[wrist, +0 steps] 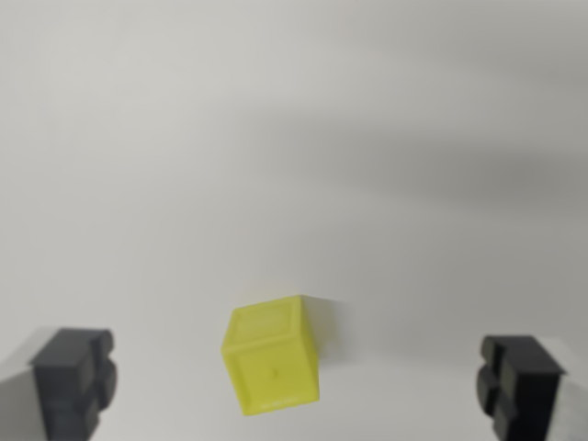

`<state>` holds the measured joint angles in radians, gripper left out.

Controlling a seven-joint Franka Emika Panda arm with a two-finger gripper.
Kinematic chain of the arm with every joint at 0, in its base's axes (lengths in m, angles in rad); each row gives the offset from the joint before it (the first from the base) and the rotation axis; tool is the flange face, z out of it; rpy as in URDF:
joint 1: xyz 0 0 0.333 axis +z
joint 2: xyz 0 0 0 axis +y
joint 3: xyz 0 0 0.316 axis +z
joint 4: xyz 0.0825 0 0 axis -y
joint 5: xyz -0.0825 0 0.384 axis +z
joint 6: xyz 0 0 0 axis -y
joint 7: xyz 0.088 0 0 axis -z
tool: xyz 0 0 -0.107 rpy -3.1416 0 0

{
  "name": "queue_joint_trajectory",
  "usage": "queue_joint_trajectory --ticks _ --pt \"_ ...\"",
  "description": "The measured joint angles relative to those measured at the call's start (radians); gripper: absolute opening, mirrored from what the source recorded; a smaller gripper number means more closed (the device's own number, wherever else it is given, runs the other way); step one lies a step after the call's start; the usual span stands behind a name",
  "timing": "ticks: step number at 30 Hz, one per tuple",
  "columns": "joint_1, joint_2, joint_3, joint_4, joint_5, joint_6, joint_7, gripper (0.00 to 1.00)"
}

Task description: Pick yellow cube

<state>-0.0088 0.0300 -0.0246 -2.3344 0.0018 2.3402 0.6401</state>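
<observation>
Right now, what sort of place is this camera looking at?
Probably a lab test bench: a bare white surface, one yellow cube lying on it, and the gripper with its dark fingers spread wide on either side.

Cube [271, 356]: bright yellow, plain, no pattern; top face a bit paler, front face w/ more saturated lime-yellow tint. Gripper [299, 386] fingers [73, 381]: dark grey/near black, matte, both same colour. Surface [276, 138]: off-white/light grey, uniform, no texture; soft grey shadow bands upper right, small grey shadow just right of cube.
</observation>
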Motion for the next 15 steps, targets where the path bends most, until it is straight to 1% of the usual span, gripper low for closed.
queue_joint_trajectory --ticks 15 --pt "-0.003 -0.016 0.000 -0.141 -0.001 0.131 -0.067 1.00"
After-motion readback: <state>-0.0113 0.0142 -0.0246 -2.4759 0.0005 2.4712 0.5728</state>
